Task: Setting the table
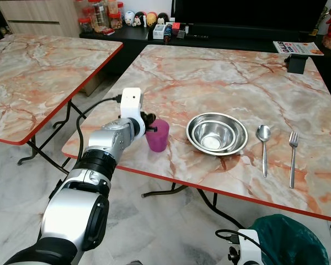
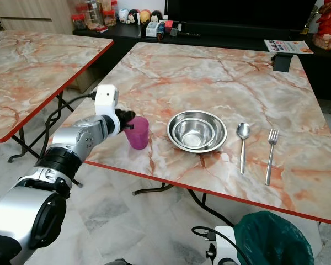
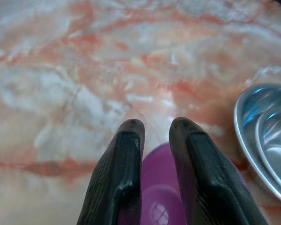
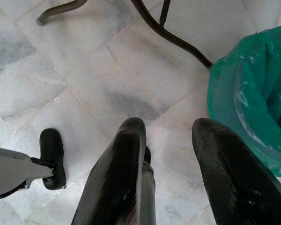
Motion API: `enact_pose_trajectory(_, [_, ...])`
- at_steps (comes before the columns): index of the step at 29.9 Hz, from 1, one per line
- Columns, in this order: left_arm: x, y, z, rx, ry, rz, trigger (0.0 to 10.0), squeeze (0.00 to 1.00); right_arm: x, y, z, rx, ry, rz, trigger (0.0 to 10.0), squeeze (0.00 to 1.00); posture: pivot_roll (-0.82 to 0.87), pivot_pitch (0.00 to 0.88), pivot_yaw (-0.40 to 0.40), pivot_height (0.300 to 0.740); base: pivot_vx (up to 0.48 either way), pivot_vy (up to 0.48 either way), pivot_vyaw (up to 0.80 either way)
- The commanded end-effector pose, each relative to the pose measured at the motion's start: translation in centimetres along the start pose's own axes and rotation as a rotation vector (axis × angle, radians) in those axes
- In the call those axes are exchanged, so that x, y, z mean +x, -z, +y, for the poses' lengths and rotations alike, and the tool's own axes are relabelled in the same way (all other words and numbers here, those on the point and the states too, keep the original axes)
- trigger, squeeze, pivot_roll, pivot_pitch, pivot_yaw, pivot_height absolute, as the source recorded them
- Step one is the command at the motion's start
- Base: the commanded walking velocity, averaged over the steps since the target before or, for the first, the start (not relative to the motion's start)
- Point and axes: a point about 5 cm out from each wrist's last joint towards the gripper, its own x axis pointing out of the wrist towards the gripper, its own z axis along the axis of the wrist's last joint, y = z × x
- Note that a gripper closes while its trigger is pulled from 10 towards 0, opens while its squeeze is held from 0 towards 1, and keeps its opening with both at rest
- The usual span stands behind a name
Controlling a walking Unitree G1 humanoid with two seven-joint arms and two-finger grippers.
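Left gripper (image 3: 154, 136) parted at the rim of the purple cup (image 1: 157, 136) near the table's (image 1: 220, 83) front edge | cup just left of steel bowls (image 1: 217, 133) | spoon (image 1: 263, 146), fork (image 1: 292, 157) right of bowls | right gripper (image 4: 166, 140) parted, empty, low by green bin (image 4: 253, 93)

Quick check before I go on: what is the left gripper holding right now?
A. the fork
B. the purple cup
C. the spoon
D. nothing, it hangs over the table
D: the left gripper holds nothing, its fingers parted at the rim of the purple cup, which stands on the table beside the steel bowls.
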Motion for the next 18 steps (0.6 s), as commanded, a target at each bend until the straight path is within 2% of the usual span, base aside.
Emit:
enact_pose_trajectory(1, [-0.8, -1.5, 1.0, 0.022, -0.013, -0.087, 10.0, 0.00, 0.0, 0.0, -0.1, -0.002, 0.001, 0.007, 10.0, 0.00, 0.04, 0.023, 0.017, 0.714, 0.000, 0.000, 0.00])
enact_pose_trajectory(2, [-1.0, -1.8, 1.3, 0.013, -0.018, -0.116, 10.0, 0.00, 0.0, 0.0, -0.1, -0.001, 0.001, 0.006, 10.0, 0.00, 0.04, 0.023, 0.017, 0.714, 0.000, 0.000, 0.00])
enact_pose_trajectory(3, [-1.8, -2.5, 2.1, -0.009, -0.034, -0.197, 10.0, 0.00, 0.0, 0.0, 0.0, 0.001, 0.001, 0.005, 10.0, 0.00, 0.03, 0.028, 0.022, 0.714, 0.000, 0.000, 0.00])
enact_pose_trajectory(4, [-2.0, -2.7, 2.4, -0.016, -0.042, -0.227, 10.0, 0.00, 0.0, 0.0, 0.0, 0.001, 0.001, 0.005, 10.0, 0.00, 0.03, 0.028, 0.022, 0.714, 0.000, 0.000, 0.00])
enact_pose_trajectory(6, [-3.3, -3.5, 3.8, -0.056, -0.095, -0.351, 10.0, 0.00, 0.0, 0.0, 0.0, 0.007, 0.002, 0.001, 10.0, 0.00, 0.03, 0.031, 0.029, 0.714, 0.000, 0.000, 0.00])
enact_pose_trajectory(7, [-5.0, -3.6, 5.9, -0.087, -0.193, -0.453, 10.0, 0.00, 0.0, -0.1, 0.0, 0.013, 0.005, -0.004, 10.0, 0.00, 0.03, 0.036, 0.030, 0.714, 0.000, 0.000, 0.00])
enact_pose_trajectory(8, [-5.8, -3.5, 6.9, -0.094, -0.246, -0.488, 10.0, 0.00, 0.0, -0.1, 0.0, 0.015, 0.006, -0.005, 10.0, 0.00, 0.03, 0.036, 0.030, 0.714, 0.000, 0.000, 0.00])
enact_pose_trajectory(9, [-7.9, -2.5, 9.6, -0.107, -0.390, -0.534, 10.0, 0.00, 0.0, 0.0, 0.0, 0.018, 0.007, -0.006, 10.0, 0.00, 0.04, 0.045, 0.033, 0.714, 0.000, 0.000, 0.00])
enact_pose_trajectory(10, [-8.9, -1.8, 10.9, -0.112, -0.462, -0.547, 10.0, 0.00, 0.0, 0.1, 0.0, 0.019, 0.007, -0.005, 10.0, 0.00, 0.04, 0.048, 0.035, 0.714, 0.000, 0.000, 0.00])
enact_pose_trajectory(11, [-11.0, -0.4, 13.2, -0.088, -0.590, -0.537, 10.0, 0.00, -0.1, 0.2, 0.0, 0.020, 0.007, -0.004, 10.0, 0.00, 0.05, 0.053, 0.036, 0.714, 0.000, 0.000, 0.00])
enact_pose_trajectory(12, [-12.4, 0.5, 14.5, -0.066, -0.673, -0.527, 10.0, 0.00, -0.1, 0.3, 0.0, 0.021, 0.007, -0.003, 10.0, 0.00, 0.05, 0.055, 0.037, 0.714, 0.000, 0.000, 0.00])
enact_pose_trajectory(13, [-13.1, 0.9, 15.2, -0.051, -0.712, -0.517, 10.0, 0.00, -0.1, 0.4, 0.0, 0.021, 0.007, -0.003, 10.0, 0.00, 0.05, 0.055, 0.037, 0.714, 0.000, 0.000, 0.00])
enact_pose_trajectory(14, [-14.7, 2.0, 16.5, 0.008, -0.800, -0.483, 10.0, 0.00, -0.1, 0.5, 0.1, 0.021, 0.007, -0.001, 10.0, 0.00, 0.06, 0.059, 0.039, 0.714, 0.000, 0.000, 0.00])
enact_pose_trajectory(15, [-15.6, 2.6, 17.3, 0.047, -0.850, -0.461, 10.0, 0.00, -0.2, 0.6, 0.1, 0.022, 0.006, 0.000, 10.0, 0.00, 0.07, 0.062, 0.041, 0.714, 0.000, 0.000, 0.00])
enact_pose_trajectory(17, [-18.1, 5.1, 19.2, 0.154, -0.966, -0.356, 10.0, 0.00, -0.2, 0.9, 0.2, 0.015, 0.003, 0.009, 10.0, 0.00, 0.08, 0.064, 0.043, 0.714, 0.000, 0.000, 0.00])
enact_pose_trajectory(18, [-18.1, 5.1, 19.2, 0.154, -0.966, -0.356, 10.0, 0.00, -0.2, 0.9, 0.2, 0.015, 0.003, 0.009, 10.0, 0.00, 0.08, 0.064, 0.043, 0.714, 0.000, 0.000, 0.00])
